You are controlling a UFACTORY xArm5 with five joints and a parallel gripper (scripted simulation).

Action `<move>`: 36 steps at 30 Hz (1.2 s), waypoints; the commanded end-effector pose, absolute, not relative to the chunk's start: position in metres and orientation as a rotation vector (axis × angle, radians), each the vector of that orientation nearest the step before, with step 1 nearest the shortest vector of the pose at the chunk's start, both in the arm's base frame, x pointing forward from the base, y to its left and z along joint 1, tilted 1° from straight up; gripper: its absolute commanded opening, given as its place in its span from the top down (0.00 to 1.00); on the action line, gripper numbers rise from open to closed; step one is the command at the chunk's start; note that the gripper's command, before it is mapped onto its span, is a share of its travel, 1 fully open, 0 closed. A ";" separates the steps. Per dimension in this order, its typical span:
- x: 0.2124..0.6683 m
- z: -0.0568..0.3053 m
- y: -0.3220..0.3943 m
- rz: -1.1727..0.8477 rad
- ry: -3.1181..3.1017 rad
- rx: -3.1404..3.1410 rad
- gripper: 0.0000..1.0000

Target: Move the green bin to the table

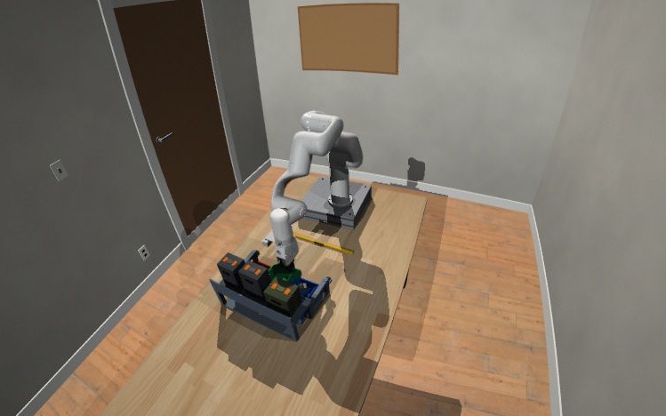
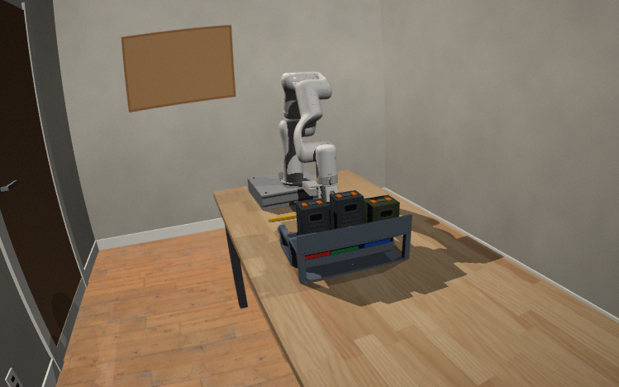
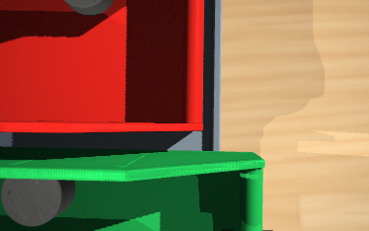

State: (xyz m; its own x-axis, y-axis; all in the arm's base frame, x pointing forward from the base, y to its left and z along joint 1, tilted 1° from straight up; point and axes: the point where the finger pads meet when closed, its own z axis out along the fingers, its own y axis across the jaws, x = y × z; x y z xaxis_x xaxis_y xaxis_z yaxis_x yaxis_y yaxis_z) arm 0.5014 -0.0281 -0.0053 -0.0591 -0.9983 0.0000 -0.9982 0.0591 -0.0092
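The green open bin (image 1: 284,273) sticks out of the back of the grey shelf (image 1: 268,310), between a red bin (image 1: 256,261) and a blue bin (image 1: 308,287). My gripper (image 1: 287,266) reaches down from above and is shut on the green bin's rim. In the wrist view the green rim (image 3: 122,168) fills the lower part, with a grey cylinder part (image 3: 36,199) inside the bin. The red bin (image 3: 93,64) lies just beyond it, holding grey parts. My fingers are hidden in the wrist view. In the exterior view the green bin's front (image 2: 345,250) shows on the lower shelf level.
Two black crates (image 2: 313,216) (image 2: 347,208) and an olive crate (image 2: 382,207) stand on the shelf's upper level, right over the bins. A yellow ruler (image 1: 323,244) lies on the table between the shelf and the arm's base (image 1: 337,199).
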 end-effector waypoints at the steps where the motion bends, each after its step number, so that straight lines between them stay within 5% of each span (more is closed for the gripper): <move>1: 0.494 -0.004 -0.028 -0.012 2.277 -2.146 1.00; 36: 0.444 -0.005 -0.025 -0.011 2.277 -2.146 1.00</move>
